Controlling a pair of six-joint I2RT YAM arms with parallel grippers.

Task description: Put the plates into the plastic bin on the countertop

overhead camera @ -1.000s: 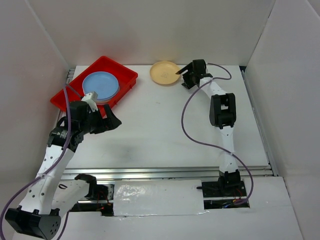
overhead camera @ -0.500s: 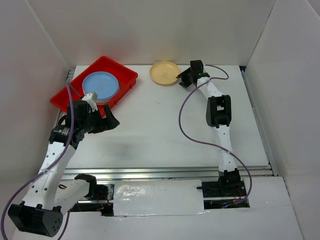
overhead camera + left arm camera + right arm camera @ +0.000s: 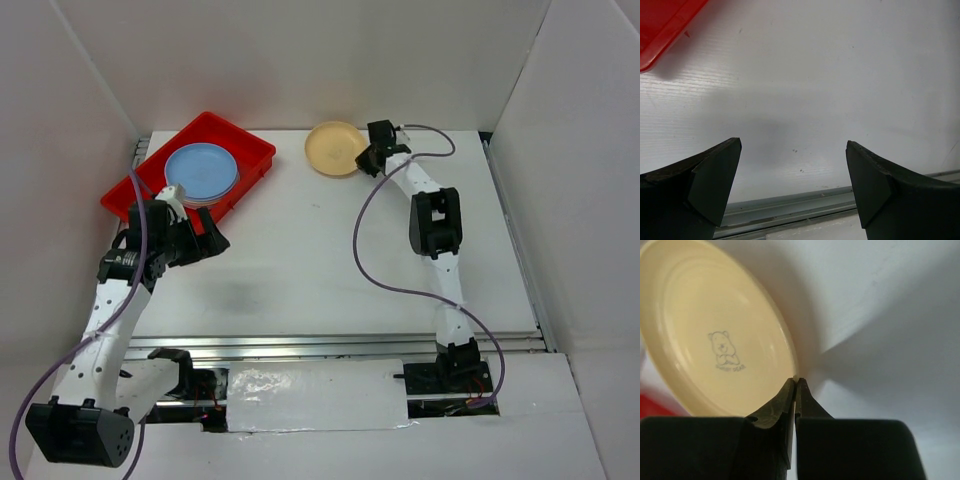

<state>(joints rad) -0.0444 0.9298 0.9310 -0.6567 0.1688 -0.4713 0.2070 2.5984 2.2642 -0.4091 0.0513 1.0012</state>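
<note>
Cream plate (image 3: 715, 330): rim clamped between right gripper (image 3: 796, 383) fingers, seemingly tipped off the tabletop (image 3: 320, 250) for carrying; sits near red bin (image 3: 262, 150), which holds blue plate (image 3: 200, 170). Left gripper (image 3: 792, 150): fingers apart, empty.

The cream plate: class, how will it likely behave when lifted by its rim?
The cream plate is probably stiff: its shape is round and unbent though the right gripper pinches only its rim. It looks thin and shallow, so likely light. Its glossy surface and narrow edge grip suggest it could slip or swing.
</note>
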